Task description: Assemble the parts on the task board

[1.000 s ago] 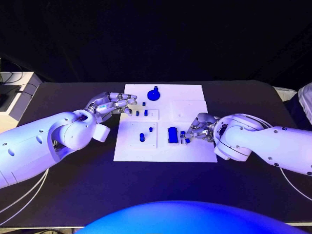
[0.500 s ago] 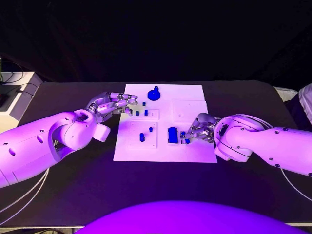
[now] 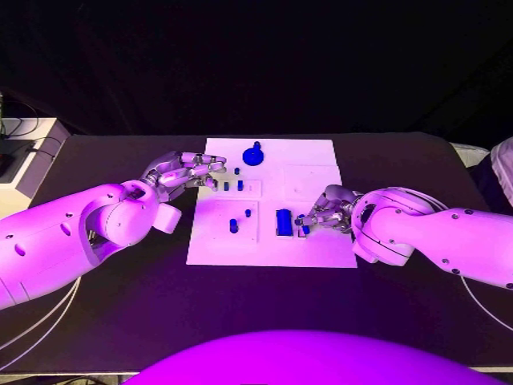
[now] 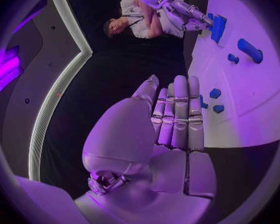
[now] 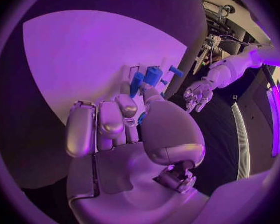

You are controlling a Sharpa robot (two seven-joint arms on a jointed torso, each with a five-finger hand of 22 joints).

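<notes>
The white task board [image 3: 268,245] lies mid-table. On it stand a round blue knob [image 3: 253,152], three small pegs [image 3: 232,185], two more pegs [image 3: 240,220] and a blue block [image 3: 284,222]. My left hand [image 3: 185,171] hovers at the board's left edge beside the small pegs; its straight fingers [image 4: 175,117] hold nothing. My right hand [image 3: 329,210] hovers over the board right of the block, and its fingertips pinch a small blue part [image 3: 303,228]. The same part [image 5: 142,118] sits between thumb and fingers in the right wrist view, close to an upright blue peg [image 5: 154,75].
The black table [image 3: 118,273] surrounds the board on all sides. A pale stand with cables [image 3: 8,160] sits off the table's left edge. The board's right half [image 3: 314,180] also carries shallow square recesses.
</notes>
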